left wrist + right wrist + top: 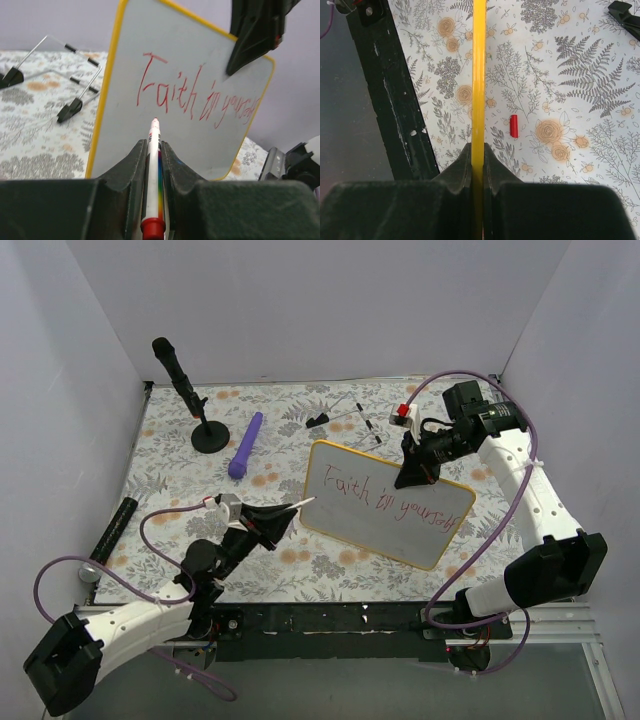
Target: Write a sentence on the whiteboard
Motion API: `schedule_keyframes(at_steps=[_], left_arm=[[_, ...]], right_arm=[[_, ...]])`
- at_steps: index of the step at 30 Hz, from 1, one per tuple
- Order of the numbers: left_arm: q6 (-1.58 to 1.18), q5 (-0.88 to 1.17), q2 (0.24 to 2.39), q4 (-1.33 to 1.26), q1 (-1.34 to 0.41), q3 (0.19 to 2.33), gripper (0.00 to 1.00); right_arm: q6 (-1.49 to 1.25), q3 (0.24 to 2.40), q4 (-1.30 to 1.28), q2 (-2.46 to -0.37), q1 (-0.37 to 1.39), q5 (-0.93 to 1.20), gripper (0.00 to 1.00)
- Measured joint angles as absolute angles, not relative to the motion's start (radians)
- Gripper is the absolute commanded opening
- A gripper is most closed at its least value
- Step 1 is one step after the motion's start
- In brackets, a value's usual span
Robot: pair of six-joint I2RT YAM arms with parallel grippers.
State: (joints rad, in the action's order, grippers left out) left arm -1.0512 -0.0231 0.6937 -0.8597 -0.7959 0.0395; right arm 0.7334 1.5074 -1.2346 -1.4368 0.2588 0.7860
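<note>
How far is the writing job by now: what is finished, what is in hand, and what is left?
Done, it seems: the sentence on the whiteboard reads about "Faith in yourself" in red. In hand: the right claw grips the board's yellow rim and holds it up; the left claw holds the marker, pointed at the board. Left: probably only recapping; the red cap lies on the table.
</note>
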Motion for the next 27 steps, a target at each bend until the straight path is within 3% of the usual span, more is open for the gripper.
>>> schedule_keyframes(at_steps=[18, 27], left_arm=[[-1.047, 0.2, 0.841, -1.112, -0.69, 0.04, 0.0], [-1.04, 0.257, 1.024, -1.212, -0.636, 0.04, 0.0]], right_arm=[[0.753, 1.507, -1.242, -1.439, 0.216, 0.863, 0.01], [0.761, 1.507, -1.259, -1.441, 0.216, 0.888, 0.01]])
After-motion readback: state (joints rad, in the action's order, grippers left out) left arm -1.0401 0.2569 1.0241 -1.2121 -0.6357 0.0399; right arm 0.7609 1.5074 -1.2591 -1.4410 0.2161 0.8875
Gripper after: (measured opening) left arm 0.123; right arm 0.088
